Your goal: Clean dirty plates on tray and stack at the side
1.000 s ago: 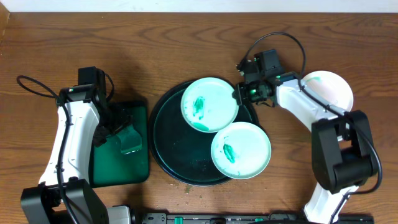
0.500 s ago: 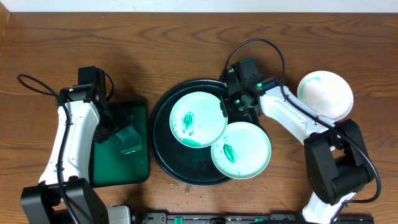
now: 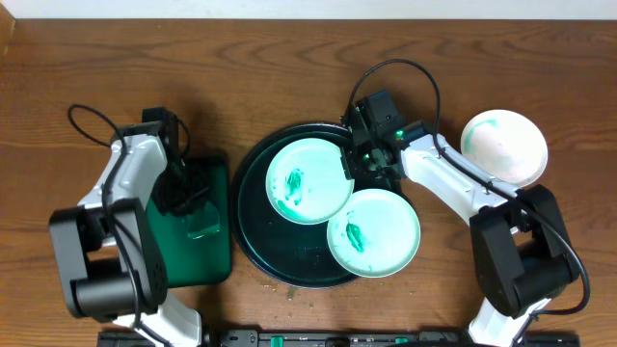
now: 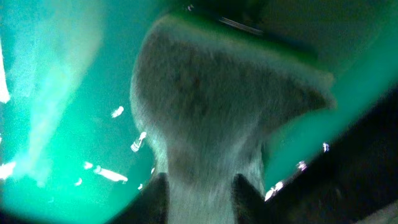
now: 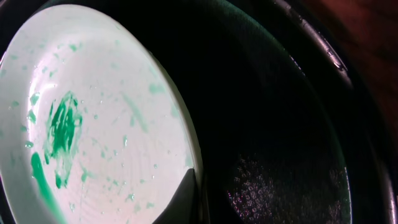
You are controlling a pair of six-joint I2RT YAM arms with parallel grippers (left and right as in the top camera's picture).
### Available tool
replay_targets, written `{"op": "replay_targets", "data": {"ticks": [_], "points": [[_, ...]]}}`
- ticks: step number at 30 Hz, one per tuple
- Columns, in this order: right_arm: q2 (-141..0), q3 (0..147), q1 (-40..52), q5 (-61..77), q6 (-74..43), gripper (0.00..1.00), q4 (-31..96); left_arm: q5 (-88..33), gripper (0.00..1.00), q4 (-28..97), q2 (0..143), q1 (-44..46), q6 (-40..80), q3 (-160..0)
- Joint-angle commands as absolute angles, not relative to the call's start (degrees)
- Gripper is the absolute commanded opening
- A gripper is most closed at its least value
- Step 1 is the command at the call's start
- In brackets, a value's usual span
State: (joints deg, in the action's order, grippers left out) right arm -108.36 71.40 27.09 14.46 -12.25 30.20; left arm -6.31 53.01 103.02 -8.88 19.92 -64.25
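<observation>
Wooden table (image 3: 289, 58), round black tray (image 3: 253, 231) in the middle. My right gripper (image 3: 355, 166) is clamped on the right rim of the far plate (image 3: 308, 181). A moment ago it dragged that plate a little left and nearer on the tray; it is now still, and the plate now touches the near plate (image 3: 374, 232). Both carry green smears. My left gripper (image 3: 193, 207) is closing on the grey sponge (image 4: 217, 106) over the green dish (image 3: 193, 260) at left; that arm has swung in and turned. A third plate (image 3: 504, 146) sits on the table far right, well apart from the tray. My read: the far plate is positioned for wiping, none has started, and two plates are left.
</observation>
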Motion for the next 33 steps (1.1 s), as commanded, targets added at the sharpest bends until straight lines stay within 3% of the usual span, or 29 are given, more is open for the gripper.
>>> {"op": "replay_targets", "data": {"ticks": [1,6,8,11,12,13,15,25,33], "points": [[-108.07,71.18,27.38,14.39,-13.23,0.01,30.04,-7.14,0.21,52.07,105.25,-8.93,19.11,-63.96],[-108.07,71.18,27.38,14.39,-13.23,0.01,30.50,-7.14,0.19,50.61,107.15,-8.93,19.11,-63.96],[-108.07,71.18,27.38,14.39,-13.15,0.01,30.89,-7.90,0.07,50.76,107.09,-8.93,19.09,-63.96],[-108.07,71.18,27.38,14.39,-13.02,0.01,31.07,-8.60,0.07,49.76,107.09,-8.93,19.11,-63.96],[-108.07,71.18,27.38,14.39,-13.04,0.01,31.09,-8.86,0.13,49.80,107.09,-8.93,19.38,-63.99],[-108.07,71.18,27.38,14.41,-13.04,0.01,31.11,-9.72,0.27,49.91,107.09,-8.93,19.31,-63.99],[-108.07,71.18,27.38,14.41,-13.06,0.01,31.27,-10.11,0.07,50.28,107.09,-8.93,19.31,-63.99],[-108.07,71.18,27.38,14.41,-12.60,0.01,32.62,-8.97,0.07,50.43,100.75,-8.84,19.75,-63.99],[-108.07,71.18,27.38,14.41,-12.12,0.01,33.08,6.28,0.07,52.21,82.72,-2.98,20.88,-63.99]]}}
